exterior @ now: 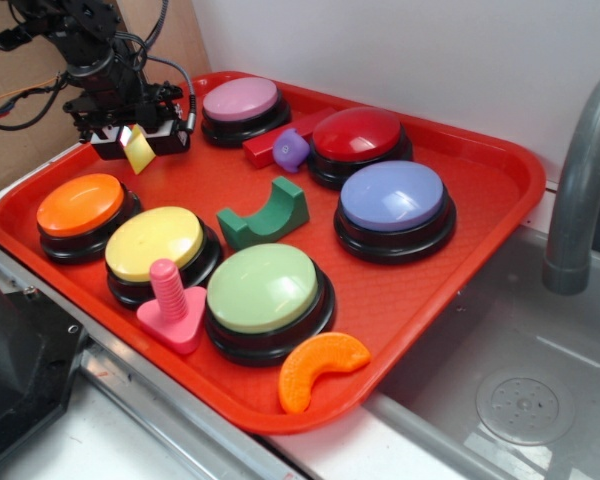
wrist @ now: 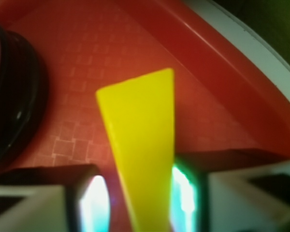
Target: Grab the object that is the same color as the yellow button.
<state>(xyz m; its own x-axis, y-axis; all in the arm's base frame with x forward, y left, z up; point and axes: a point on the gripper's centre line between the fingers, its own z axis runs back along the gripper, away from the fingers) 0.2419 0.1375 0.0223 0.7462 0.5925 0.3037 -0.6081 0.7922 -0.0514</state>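
Note:
The small yellow wedge block [exterior: 138, 149] hangs between the fingers of my gripper [exterior: 140, 138] at the tray's back left, lifted a little above the red tray [exterior: 480, 200]. In the wrist view the yellow wedge [wrist: 142, 145] fills the middle, its narrow end between my two fingers; the right one touches it, while a thin gap shows on the left. My gripper [wrist: 140, 203] is shut on it. The pale-yellow dome button [exterior: 155, 245] on its black base sits at the tray's front left, well in front of the gripper.
An orange button [exterior: 80, 205], light-green button [exterior: 263, 290], blue-violet button [exterior: 392, 198], red button [exterior: 358, 135] and pink button [exterior: 240, 100] crowd the tray. A green arch block [exterior: 265, 215], pink peg piece [exterior: 170, 300], orange crescent [exterior: 320, 368] and purple piece [exterior: 292, 148] lie between. A sink and faucet [exterior: 580, 180] are right.

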